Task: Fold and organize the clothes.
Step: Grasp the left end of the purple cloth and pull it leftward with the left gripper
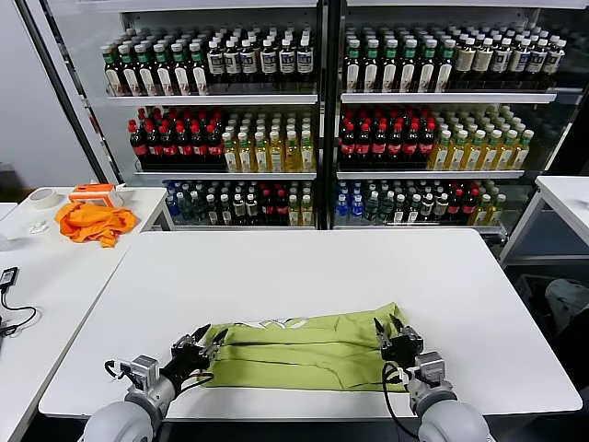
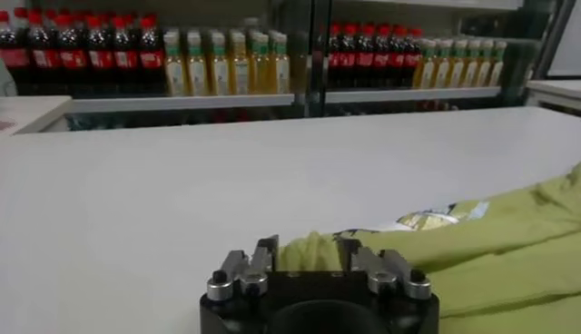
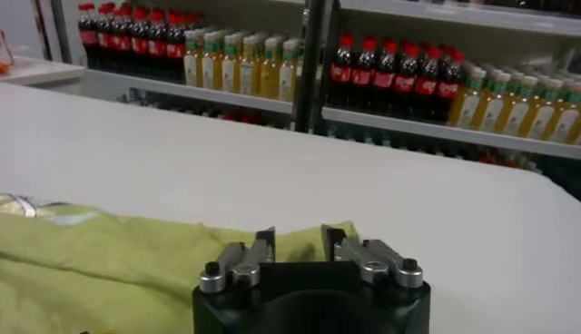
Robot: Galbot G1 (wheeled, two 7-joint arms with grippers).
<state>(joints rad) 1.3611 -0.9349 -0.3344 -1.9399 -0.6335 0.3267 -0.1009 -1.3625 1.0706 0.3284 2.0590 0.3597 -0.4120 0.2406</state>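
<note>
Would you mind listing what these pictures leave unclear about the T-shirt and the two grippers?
- T-shirt: white print by the collar too small to read, head view.
- Left gripper: nothing unclear about its grip, it's open and not pinching fabric.
- Right gripper: nothing unclear there either, it's open too.
- T-shirt's near edge: cut off by both wrist views' frames.

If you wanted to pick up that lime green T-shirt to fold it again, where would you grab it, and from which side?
Probably by its two short ends. The T-shirt lies as a long flat band across the near part of the table, so each end offers a loose edge. The left tool could come in low from the left end and the right tool from the right end; both are open there.
</note>
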